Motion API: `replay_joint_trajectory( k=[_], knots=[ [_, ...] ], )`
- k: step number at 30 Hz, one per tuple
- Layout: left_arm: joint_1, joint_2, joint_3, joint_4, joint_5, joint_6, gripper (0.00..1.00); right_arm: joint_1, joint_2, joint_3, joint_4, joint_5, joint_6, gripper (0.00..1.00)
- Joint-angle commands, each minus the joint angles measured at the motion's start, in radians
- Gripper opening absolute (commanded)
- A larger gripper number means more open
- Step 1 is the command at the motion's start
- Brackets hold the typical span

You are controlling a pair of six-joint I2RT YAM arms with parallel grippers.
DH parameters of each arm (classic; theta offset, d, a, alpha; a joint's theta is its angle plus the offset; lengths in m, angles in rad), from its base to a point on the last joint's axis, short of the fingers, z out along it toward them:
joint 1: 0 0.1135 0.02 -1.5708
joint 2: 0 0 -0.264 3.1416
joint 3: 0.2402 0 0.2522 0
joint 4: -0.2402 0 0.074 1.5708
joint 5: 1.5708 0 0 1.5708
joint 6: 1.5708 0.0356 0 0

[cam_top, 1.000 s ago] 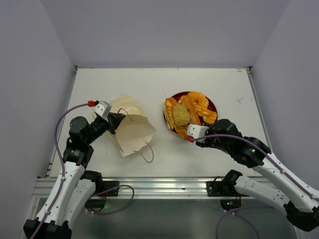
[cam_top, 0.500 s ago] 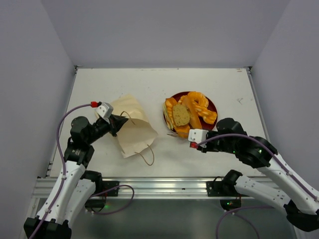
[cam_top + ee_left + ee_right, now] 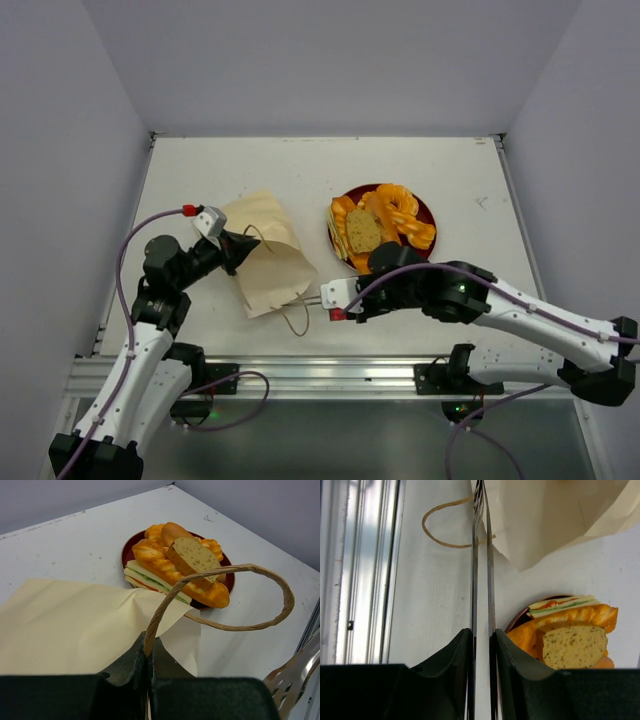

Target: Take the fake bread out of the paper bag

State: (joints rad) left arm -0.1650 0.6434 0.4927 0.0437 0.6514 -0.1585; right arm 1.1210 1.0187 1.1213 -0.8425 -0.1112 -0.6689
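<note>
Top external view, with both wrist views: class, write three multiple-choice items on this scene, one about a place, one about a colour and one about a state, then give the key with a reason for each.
1. Where is the fake bread?
A. on the metal rail at the near edge
B. piled on the plate
C. spread along the far edge of the table

2. What colour is the plate?
A. blue
B. white
C. dark red

3. What is the left gripper doing?
A. hanging open above the plate
B. shut on the edge of the paper bag
C. holding a sandwich

Key:
1 B, as every piece sits heaped on the plate.
2 C, as the rim shows dark red around the bread.
3 B, as the left wrist view shows its fingers closed on the bag where a handle joins it.
</note>
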Motion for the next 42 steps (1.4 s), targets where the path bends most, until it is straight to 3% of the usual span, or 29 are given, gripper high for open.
replay_joint_trajectory(
  k=[1,6,13,24,42],
  knots=[
    [-0.004,-0.004,-0.011,0.039,0.014,-0.032,0.03,0.118,0.104,0.014,0.193,0.229,0.045,0.29],
    [-0.004,-0.05,-0.023,0.001,-0.002,-0.044,0.03,0.204,0.247,0.017,0.397,0.517,0.012,0.27],
    [-0.004,-0.12,-0.032,-0.085,-0.033,-0.072,0.03,0.252,0.441,-0.012,0.598,0.66,-0.087,0.27],
    [-0.004,-0.212,-0.036,-0.16,-0.084,-0.105,0.03,0.322,0.632,-0.017,0.761,0.762,-0.173,0.28],
    [-0.004,-0.197,-0.006,-0.168,-0.059,-0.118,0.03,0.324,0.776,0.052,0.807,0.84,-0.173,0.34]
  ],
)
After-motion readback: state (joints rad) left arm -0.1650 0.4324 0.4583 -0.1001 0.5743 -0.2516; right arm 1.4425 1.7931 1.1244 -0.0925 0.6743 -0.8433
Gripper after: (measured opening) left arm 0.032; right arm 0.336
